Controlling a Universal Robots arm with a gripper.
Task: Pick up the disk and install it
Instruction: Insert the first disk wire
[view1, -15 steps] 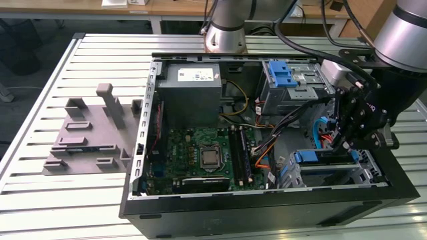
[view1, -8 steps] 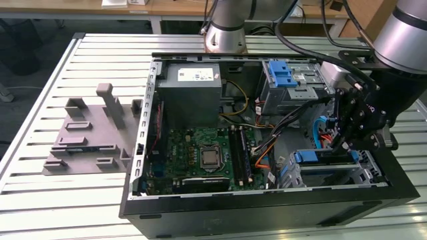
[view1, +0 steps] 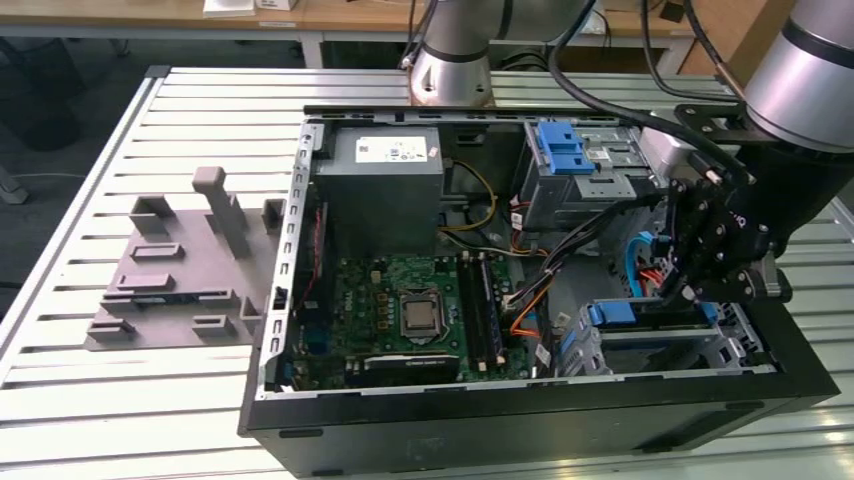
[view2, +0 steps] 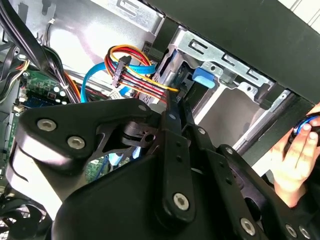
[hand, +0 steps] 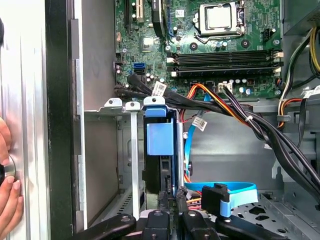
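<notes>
The disk (hand: 152, 172) stands edge-on in a slot of the silver cage (hand: 112, 107), its blue rail (hand: 160, 137) facing the first wrist camera. In the exterior view the disk's blue end (view1: 627, 314) shows in the cage (view1: 727, 350) at the front corner of the open computer case, on the exterior view's right. My gripper (hand: 171, 200) is directly over that slot, fingers nearly together with something thin between them. In the second wrist view my gripper (view2: 172, 100) points its tips at the cage (view2: 225, 62), beside the red and yellow power plug. In the exterior view my gripper (view1: 674, 295) hangs just above the cage.
Cable bundles (hand: 260, 125) and a blue data cable (hand: 225, 190) run close beside the slot. The motherboard (view1: 414, 310), a grey power supply (view1: 387, 185) and a second cage with a blue latch (view1: 574, 150) fill the case. A person's hand (view2: 300, 150) rests outside the case wall.
</notes>
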